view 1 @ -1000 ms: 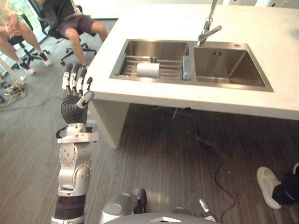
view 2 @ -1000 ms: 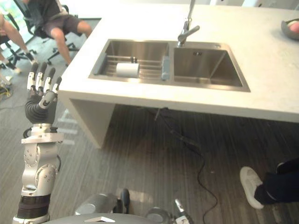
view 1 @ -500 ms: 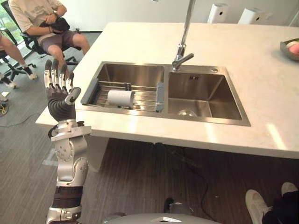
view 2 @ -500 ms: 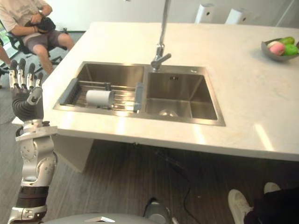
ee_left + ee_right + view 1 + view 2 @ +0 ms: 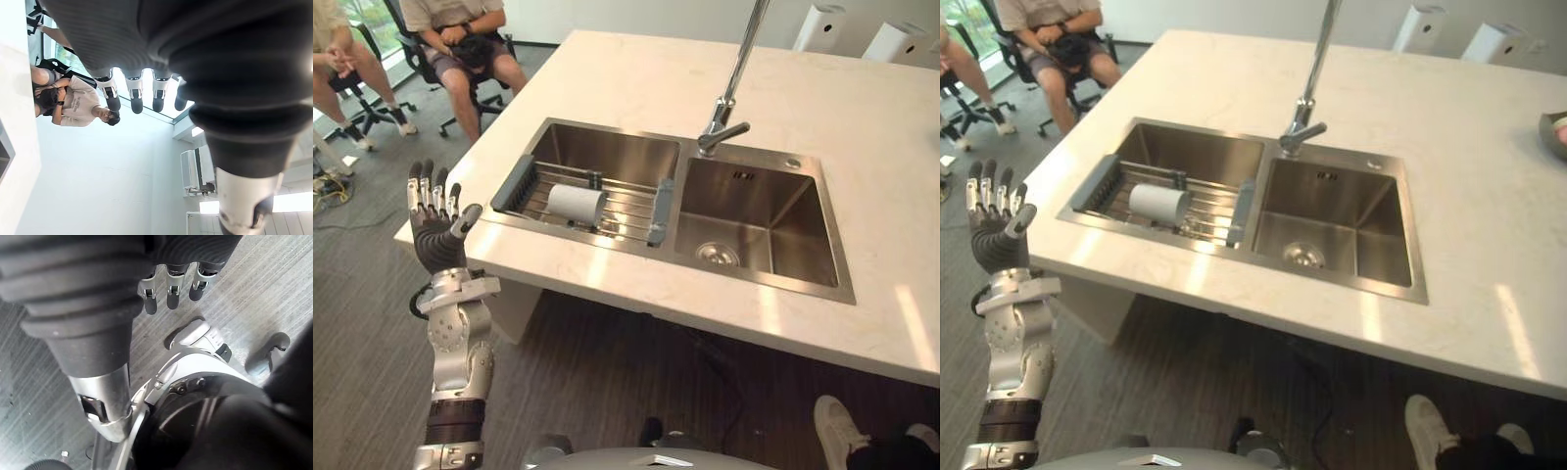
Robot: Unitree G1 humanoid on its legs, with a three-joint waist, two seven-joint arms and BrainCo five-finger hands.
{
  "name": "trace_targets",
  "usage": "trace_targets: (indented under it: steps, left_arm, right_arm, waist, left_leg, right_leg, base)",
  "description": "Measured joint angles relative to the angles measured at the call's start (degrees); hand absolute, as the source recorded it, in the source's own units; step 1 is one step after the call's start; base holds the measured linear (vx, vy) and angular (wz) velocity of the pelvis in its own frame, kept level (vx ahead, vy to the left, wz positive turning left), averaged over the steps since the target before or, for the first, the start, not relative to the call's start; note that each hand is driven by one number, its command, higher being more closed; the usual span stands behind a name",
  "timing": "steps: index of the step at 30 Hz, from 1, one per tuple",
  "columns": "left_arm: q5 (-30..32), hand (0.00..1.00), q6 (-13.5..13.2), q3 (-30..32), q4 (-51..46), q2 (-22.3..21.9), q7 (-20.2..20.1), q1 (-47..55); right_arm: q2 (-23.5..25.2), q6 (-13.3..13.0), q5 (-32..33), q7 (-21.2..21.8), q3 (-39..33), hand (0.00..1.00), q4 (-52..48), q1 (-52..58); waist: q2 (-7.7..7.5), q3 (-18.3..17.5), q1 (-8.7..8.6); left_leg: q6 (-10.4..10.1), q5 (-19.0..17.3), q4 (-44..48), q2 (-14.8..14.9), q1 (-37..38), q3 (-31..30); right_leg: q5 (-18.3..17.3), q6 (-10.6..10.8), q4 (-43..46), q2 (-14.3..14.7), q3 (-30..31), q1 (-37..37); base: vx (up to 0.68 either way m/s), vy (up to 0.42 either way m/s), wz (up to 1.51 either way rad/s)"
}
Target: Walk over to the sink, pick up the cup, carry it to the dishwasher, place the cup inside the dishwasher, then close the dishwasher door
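The cup (image 5: 576, 204) is a white cylinder lying on its side on a wire rack (image 5: 617, 211) in the left basin of the steel sink (image 5: 607, 157). My left hand (image 5: 435, 230) is raised off the near left corner of the counter, fingers straight and spread, holding nothing. It is well short of the cup, with the counter's edge between them. In the left wrist view its fingers (image 5: 132, 95) point into open air. In the right wrist view, my right hand (image 5: 168, 284) hangs low over the grey floor with relaxed fingers and nothing in it.
A tall faucet (image 5: 724, 127) stands behind the divider between the two basins. The pale counter (image 5: 862, 147) runs right and back. Two people sit on chairs (image 5: 460, 39) at the far left. A person's shoe (image 5: 837, 431) is at the lower right. A bowl (image 5: 1555, 132) sits at the right edge.
The whole picture has shifted as the camera moved; the sink and counter now sit nearer and more central. My left hand stays raised and open, a little lower in view.
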Motion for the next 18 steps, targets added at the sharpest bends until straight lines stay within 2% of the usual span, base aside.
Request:
trace_targets:
  steps: [1, 5, 7, 11, 12, 13, 14, 16, 18]
  left_arm:
    - [-1.0, 0.0, -4.7, 5.5, -5.7, -6.1, -5.2, 2.1]
    - [-1.0, 0.0, -4.7, 5.4, -5.7, -6.1, -5.1, 2.1]
    - [-1.1, 0.0, -4.3, 3.5, -6.7, -6.1, -5.1, 2.1]
    - [-3.5, 0.0, 1.1, -4.5, -11.3, -6.0, -4.9, 1.9]
    - [-4.7, 0.0, 3.5, -6.8, -12.1, -5.8, -4.9, 1.4]
    - [-6.2, 0.0, 5.9, -8.8, -12.5, -5.3, -4.8, 0.5]
    - [-6.8, 0.0, 7.2, -9.8, -12.5, -5.1, -4.7, -0.3]
    - [-8.2, 0.0, 11.8, -13.1, -12.5, -3.9, -4.7, -4.0]
    - [-8.0, 0.0, 14.1, -13.7, -12.5, -2.6, -4.7, -6.4]
  right_arm:
    - [-2.4, -4.0, 0.3, -1.2, 12.4, 0.0, -7.2, 6.0]
    - [-2.4, -4.0, 0.3, -1.2, 12.4, 0.0, -7.2, 5.8]
    - [-2.4, -3.3, 0.3, -1.3, 12.4, 0.0, -7.2, 4.8]
    - [-3.6, -0.9, 0.5, -1.8, 12.2, 0.0, -7.2, 1.6]
    - [-3.9, -0.1, 0.7, -2.7, 11.6, 0.0, -7.3, 0.6]
    - [-3.7, 0.5, 1.2, -3.7, 9.9, 0.0, -7.3, -0.9]
    - [-3.5, 0.6, 1.3, -4.1, 9.0, 0.0, -7.3, -1.8]
    - [-2.5, 1.5, 2.5, -5.5, 4.1, 0.0, -7.0, -5.1]
    - [-2.0, 2.2, 2.9, -6.0, 1.3, 0.0, -6.7, -6.4]
  waist:
    - [3.86, -1.4, 0.27]
    - [3.62, -1.3, 0.24]
    - [2.97, -0.9, 0.21]
    - [2.26, -1.1, -0.35]
    - [1.98, -1.3, -0.31]
    - [1.69, -1.8, -0.51]
    - [1.57, -1.7, -0.69]
    - [0.43, -1.7, -1.2]
    - [0.23, -1.7, -1.54]
  left_leg:
    - [-0.4, -0.4, -17.1, -0.2, 4.3, 8.2]
    - [-0.3, -0.5, -17.1, -0.5, 4.4, 8.2]
    - [0.0, -0.7, -17.2, -0.9, 5.3, 8.8]
    - [-0.2, -0.6, -17.7, -1.4, 6.7, 11.3]
    - [-0.3, -0.4, -18.5, -1.9, 7.5, 11.8]
    - [-0.2, -0.2, -19.1, -2.5, 8.0, 11.7]
    - [-0.1, -0.2, -19.4, -2.8, 8.4, 11.6]
    - [0.1, -0.2, -20.8, -4.4, 10.2, 10.1]
    - [0.5, -0.1, -21.8, -5.4, 11.2, 9.3]
  right_leg:
    - [-6.1, 1.5, 18.1, -2.7, 1.9, -12.2]
    - [-6.2, 1.7, 18.3, -3.2, 1.9, -12.2]
    - [-6.4, 1.9, 19.2, -4.0, 2.1, -12.2]
    - [-6.1, 2.4, 19.7, -5.6, 2.1, -11.8]
    - [-5.9, 2.7, 19.7, -6.2, 2.0, -11.7]
    - [-5.6, 3.2, 19.5, -6.9, 1.8, -11.4]
    - [-5.4, 3.4, 19.2, -7.3, 1.1, -10.8]
    - [-5.4, 4.4, 19.0, -9.3, -0.7, -8.7]
    - [-5.3, 5.1, 19.1, -10.5, -1.4, -7.1]
  base:
    - [0.0, 0.0, 0.0]
    - [0.0, 0.0, 0.0]
    - [0.0, 0.018, -0.01]
    - [0.02, 0.057, 0.01]
    - [0.01, 0.104, -0.07]
    - [0.01, 0.095, -0.04]
    - [0.0, 0.102, 0.14]
    - [-0.01, 0.114, 0.29]
    - [0.0, 0.116, 0.29]
